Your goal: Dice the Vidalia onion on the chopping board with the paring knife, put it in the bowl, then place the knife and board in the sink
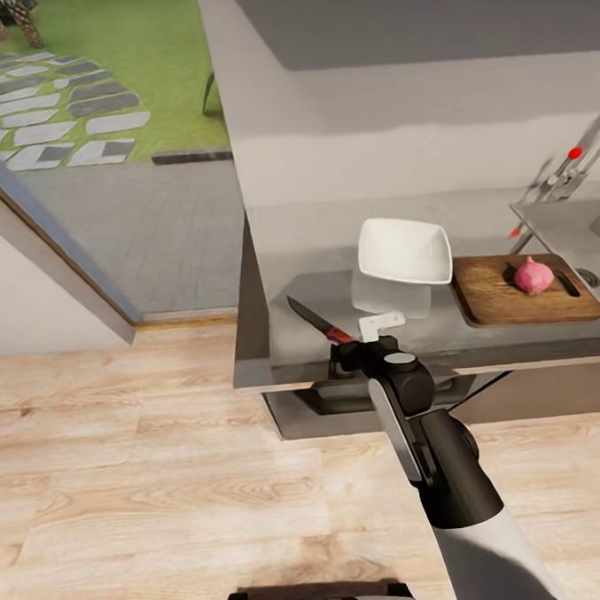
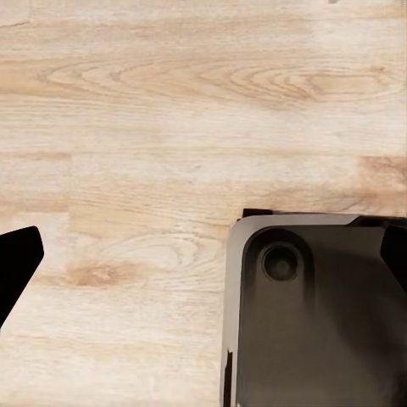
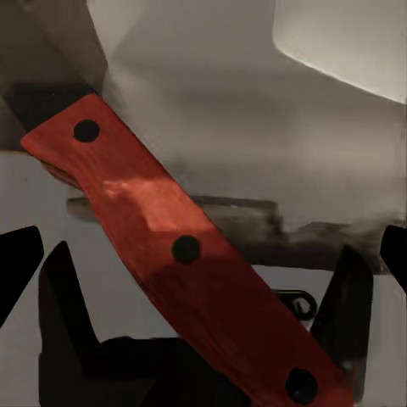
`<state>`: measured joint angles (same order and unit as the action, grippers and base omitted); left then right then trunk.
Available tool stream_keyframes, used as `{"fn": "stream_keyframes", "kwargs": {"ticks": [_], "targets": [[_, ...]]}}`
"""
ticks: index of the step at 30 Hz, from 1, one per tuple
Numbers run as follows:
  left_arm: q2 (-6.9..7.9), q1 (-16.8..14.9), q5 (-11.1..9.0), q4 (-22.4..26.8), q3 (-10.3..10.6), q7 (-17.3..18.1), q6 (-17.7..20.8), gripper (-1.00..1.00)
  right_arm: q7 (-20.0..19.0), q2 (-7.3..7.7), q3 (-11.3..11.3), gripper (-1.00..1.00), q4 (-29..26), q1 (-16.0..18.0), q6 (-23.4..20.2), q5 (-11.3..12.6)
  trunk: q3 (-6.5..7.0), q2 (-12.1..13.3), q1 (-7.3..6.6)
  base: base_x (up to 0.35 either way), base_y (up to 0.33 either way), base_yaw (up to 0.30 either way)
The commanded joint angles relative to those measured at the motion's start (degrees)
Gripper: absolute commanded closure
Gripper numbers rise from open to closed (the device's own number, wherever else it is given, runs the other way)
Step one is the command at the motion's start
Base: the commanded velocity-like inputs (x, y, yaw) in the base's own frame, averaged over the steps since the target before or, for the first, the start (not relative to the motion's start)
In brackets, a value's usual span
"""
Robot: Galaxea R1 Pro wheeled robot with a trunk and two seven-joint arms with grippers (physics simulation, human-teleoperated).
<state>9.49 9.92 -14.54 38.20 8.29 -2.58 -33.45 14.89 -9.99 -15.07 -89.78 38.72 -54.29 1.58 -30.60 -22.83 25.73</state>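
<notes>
The paring knife [image 1: 319,324] lies on the dark countertop [image 1: 286,358] near its front left, blade pointing away to the left. Its red handle [image 3: 161,220] runs diagonally between the fingers of my right gripper [image 1: 363,336], which stands open around it, the fingertips [image 3: 19,263] set well apart from the handle. The white square bowl [image 1: 404,251] sits just behind the gripper. To its right a pinkish onion [image 1: 533,275] rests whole on the wooden chopping board [image 1: 500,304]. My left gripper [image 2: 203,254] hangs open over the wood floor.
The grey sink [image 1: 589,229] with its chrome tap and red knob [image 1: 575,153] lies at the counter's right end, just beyond the board. A doorway at the left opens onto a paved garden. My own base [image 2: 314,305] shows below the left gripper.
</notes>
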Motion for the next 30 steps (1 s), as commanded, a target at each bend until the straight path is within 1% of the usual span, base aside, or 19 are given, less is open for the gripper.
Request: {"fn": "stream_keyframes", "kwargs": {"ticks": [1, 6, 30], "targets": [[0.09, 0.01, -0.48, 0.09, 0.41, -0.26, -0.12, -1.00, 0.31, -0.01, -0.05, -1.00, -0.04, 0.04, -0.26, 0.18, -0.07, -0.09, 0.05, 0.177, 0.000, 0.000], [0.09, 0.01, -0.44, 0.05, 0.41, -0.29, -0.12, -1.00, 0.31, -0.01, -0.05, -1.00, -0.04, 0.04, -0.23, 0.18, -0.08, -0.09, 0.05, 0.107, 0.000, 0.000], [0.09, 0.01, -0.48, 0.04, 0.41, -0.32, -0.21, -1.00, 0.31, -0.01, -0.22, -1.00, 0.03, -0.04, -0.39, 0.18, -0.09, -0.09, 0.05, 0.002, 0.000, 0.000]]}}
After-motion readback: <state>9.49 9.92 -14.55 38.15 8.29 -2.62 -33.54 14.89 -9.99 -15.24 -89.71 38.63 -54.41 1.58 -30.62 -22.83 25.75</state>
